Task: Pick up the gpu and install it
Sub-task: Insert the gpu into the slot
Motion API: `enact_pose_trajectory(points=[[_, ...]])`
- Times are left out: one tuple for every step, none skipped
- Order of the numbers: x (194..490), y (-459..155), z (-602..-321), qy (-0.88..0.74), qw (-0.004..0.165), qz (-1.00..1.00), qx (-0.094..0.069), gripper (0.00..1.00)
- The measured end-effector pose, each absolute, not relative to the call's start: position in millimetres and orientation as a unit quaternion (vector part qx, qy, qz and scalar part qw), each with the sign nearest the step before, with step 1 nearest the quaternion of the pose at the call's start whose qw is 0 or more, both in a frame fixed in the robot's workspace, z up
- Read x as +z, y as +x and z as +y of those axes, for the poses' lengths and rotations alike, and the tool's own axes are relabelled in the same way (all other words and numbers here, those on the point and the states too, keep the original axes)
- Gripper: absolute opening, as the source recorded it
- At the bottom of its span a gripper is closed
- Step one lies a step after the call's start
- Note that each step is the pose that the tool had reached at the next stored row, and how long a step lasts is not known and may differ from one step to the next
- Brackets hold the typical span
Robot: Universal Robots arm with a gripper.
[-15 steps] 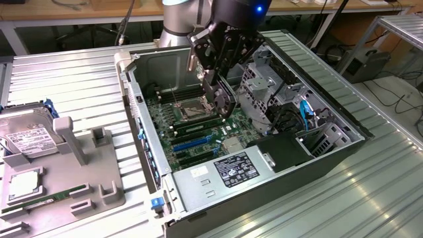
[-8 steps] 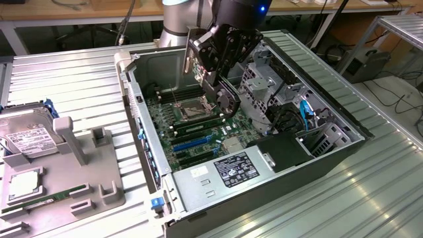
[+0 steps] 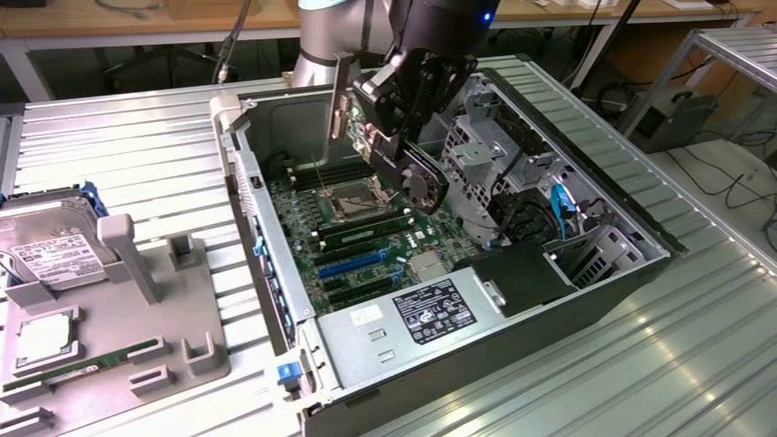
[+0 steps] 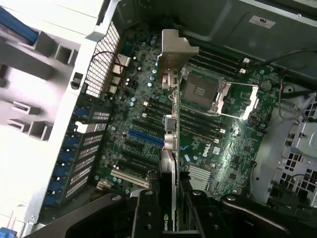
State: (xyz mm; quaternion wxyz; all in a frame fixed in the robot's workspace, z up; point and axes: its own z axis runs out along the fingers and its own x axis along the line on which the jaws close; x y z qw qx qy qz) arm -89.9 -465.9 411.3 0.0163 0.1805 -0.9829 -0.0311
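My gripper (image 3: 395, 109) is shut on the gpu (image 3: 419, 177), a black card with a fan and a silver bracket at one end, held on edge. It hangs over the open computer case (image 3: 261, 209), above the green motherboard (image 3: 364, 237) and close to the CPU socket (image 3: 360, 198). In the wrist view the gpu (image 4: 174, 49) runs edge-on away from my gripper (image 4: 168, 201), whose black fingers (image 4: 146, 213) press on both its faces. Its bracket end is over the board next to the CPU socket (image 4: 203, 89). A blue slot (image 4: 146, 138) lies on the motherboard (image 4: 223, 148) beside the card.
A grey power supply (image 3: 413, 314) fills the case's near end and a metal drive cage (image 3: 486, 155) stands on the exterior view's right. On the exterior view's left, a grey holder (image 3: 182, 346) carries a hard drive (image 3: 55, 255), a processor (image 3: 43, 337) and a RAM stick (image 3: 85, 364).
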Motion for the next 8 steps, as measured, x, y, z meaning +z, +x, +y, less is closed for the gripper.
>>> enact_pose_trajectory(points=[[411.0, -89.9, -465.9, 0.189, 0.016, -0.981, -0.031, 0.26], [410.8, -90.0, -465.9, 0.197, 0.016, -0.98, -0.031, 0.26], [410.6, -90.0, -465.9, 0.206, 0.016, -0.978, -0.031, 0.26], [410.3, -90.0, -465.9, 0.215, 0.016, -0.976, -0.03, 0.26], [409.9, -90.0, -465.9, 0.23, 0.016, -0.973, -0.03, 0.26], [409.6, -90.0, -465.9, 0.242, 0.016, -0.97, -0.03, 0.26], [409.6, -89.9, -465.9, 0.249, 0.016, -0.968, -0.03, 0.26], [409.5, -90.0, -465.9, 0.257, 0.016, -0.966, -0.03, 0.26]])
